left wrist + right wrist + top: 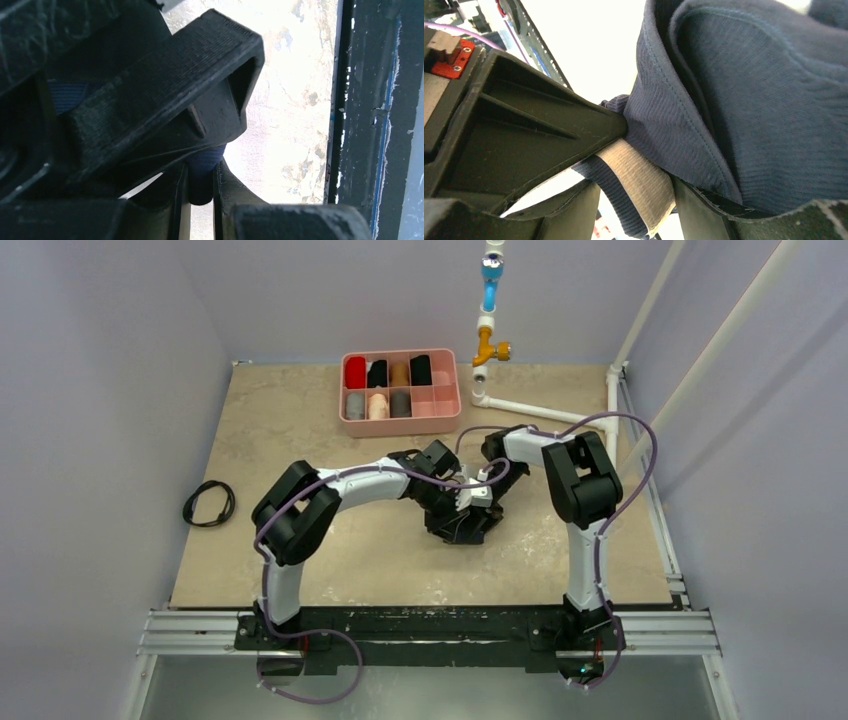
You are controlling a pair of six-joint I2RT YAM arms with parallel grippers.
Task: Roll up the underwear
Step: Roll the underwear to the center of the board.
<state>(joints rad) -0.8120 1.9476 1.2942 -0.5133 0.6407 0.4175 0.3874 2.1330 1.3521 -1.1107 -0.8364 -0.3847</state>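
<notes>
The underwear (466, 528), dark navy fabric with a cream band (639, 180), is bunched between both grippers at the table's middle. My left gripper (452, 508) is shut on a navy fold (204, 162), which is pinched between its fingers in the left wrist view, where the left gripper (201, 176) sits under the other arm's black finger (165, 90). My right gripper (480, 502) meets it from the right. In the right wrist view the right gripper (634, 200) stands open. The band lies between its fingers, against the right one, with a gap on the left. The navy bulk (749, 100) rests above.
A pink tray (400, 423) holding several fabric rolls stands at the back. A black cable loop (209, 504) lies on the table's left side. A white pipe (540, 412) with an orange fitting (488, 348) runs along the back right. Walls close in both sides.
</notes>
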